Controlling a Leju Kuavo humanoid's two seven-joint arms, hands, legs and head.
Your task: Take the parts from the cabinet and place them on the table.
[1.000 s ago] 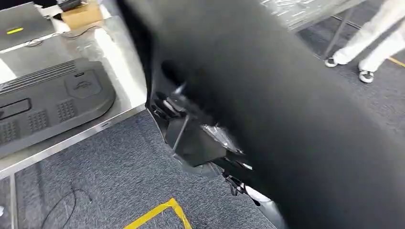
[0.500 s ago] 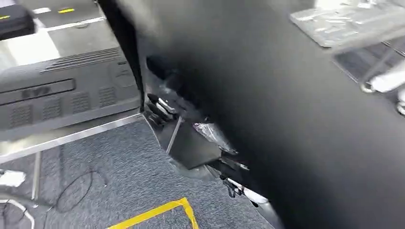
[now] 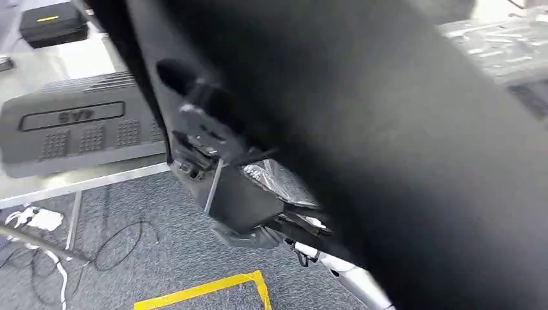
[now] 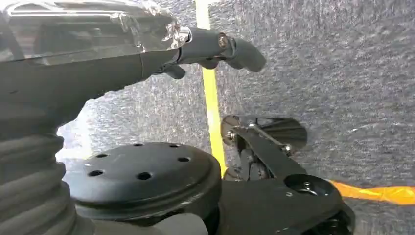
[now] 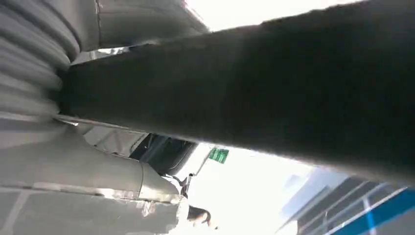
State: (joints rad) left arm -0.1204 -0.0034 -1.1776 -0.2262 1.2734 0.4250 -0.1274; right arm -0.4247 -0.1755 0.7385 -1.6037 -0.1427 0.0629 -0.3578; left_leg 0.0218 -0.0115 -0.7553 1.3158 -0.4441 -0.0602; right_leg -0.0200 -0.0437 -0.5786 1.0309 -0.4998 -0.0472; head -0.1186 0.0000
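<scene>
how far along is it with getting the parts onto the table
One grey panel already lies on the table. A large black part is being carried: it crosses the right wrist view right beside the right hand, and the left hand is at its lower edge, but it is open. It is not on the table yet, so setting it down remains.

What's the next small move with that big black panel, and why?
Probably keep carrying the large black panel toward the metal table before lowering it. In the head view it hangs over grey carpet, only its upper edge near the tabletop, where a grey ribbed part already lies. It likely needs bare tabletop beside that part. The left hand is open; how the right hand grips it cannot be made out.
</scene>
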